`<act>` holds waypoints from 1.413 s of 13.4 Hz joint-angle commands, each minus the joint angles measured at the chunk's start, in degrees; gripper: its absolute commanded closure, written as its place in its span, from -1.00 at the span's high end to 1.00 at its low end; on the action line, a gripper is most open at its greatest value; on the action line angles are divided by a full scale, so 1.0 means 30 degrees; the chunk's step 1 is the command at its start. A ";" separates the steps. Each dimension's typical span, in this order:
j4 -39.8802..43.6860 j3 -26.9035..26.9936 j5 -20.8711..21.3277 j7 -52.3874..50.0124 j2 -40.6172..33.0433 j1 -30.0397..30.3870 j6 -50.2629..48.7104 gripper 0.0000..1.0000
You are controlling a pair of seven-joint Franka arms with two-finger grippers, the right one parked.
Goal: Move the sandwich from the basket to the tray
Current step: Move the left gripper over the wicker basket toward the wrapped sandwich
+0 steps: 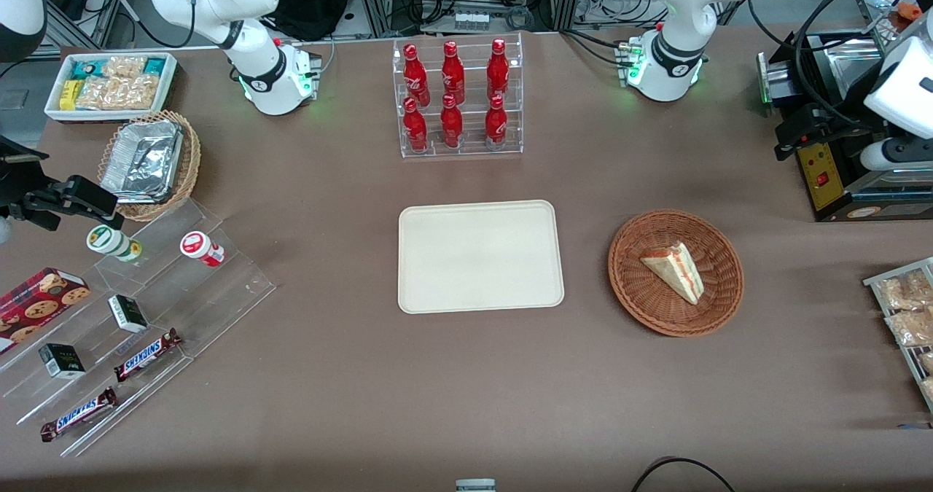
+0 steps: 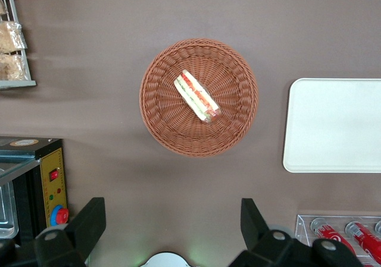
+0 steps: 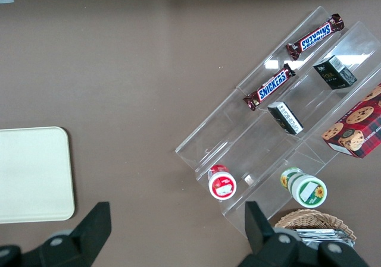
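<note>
Nearest the front camera, the Snickers bars (image 1: 79, 413) are lying on the clear stepped shelf (image 1: 168, 310) toward the parked arm's end of the counter (image 1: 466, 390) — nothing I need to touch. My business is at the working arm's end: the sandwich (image 1: 673, 269) is lying in the basket (image 1: 721, 299), and the basket is sitting just beside the tray (image 1: 480, 256), apart from it.

I'm judging the sandwich as light and soft — pale bread that will crush under a hard squeeze, with a red and green filling that could slide out if it is tipped. I'm planning to take it across the two flat bread faces, near the thick middle of the wedge and not at the thin point, and to close gently.

In the wrist view the end effector (image 2: 172, 219) is hanging well above the counter with its fingers (image 2: 89, 219) spread wide and holding nothing. The sandwich (image 2: 196, 96) is lying below it and off to one side of the gap between the fingers, so I'm reckoning on a sideways shift before any descent. The tray is lying bare.
</note>
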 commanded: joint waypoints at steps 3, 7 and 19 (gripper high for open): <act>0.0124 -0.0017 0.0051 0.0101 0.0219 0.0101 -0.0412 1.00; -0.2796 -0.0192 0.1047 -0.0308 0.0572 0.0042 0.1101 1.00; -1.4554 -0.1892 0.0931 -1.0499 0.0452 0.0013 1.5875 1.00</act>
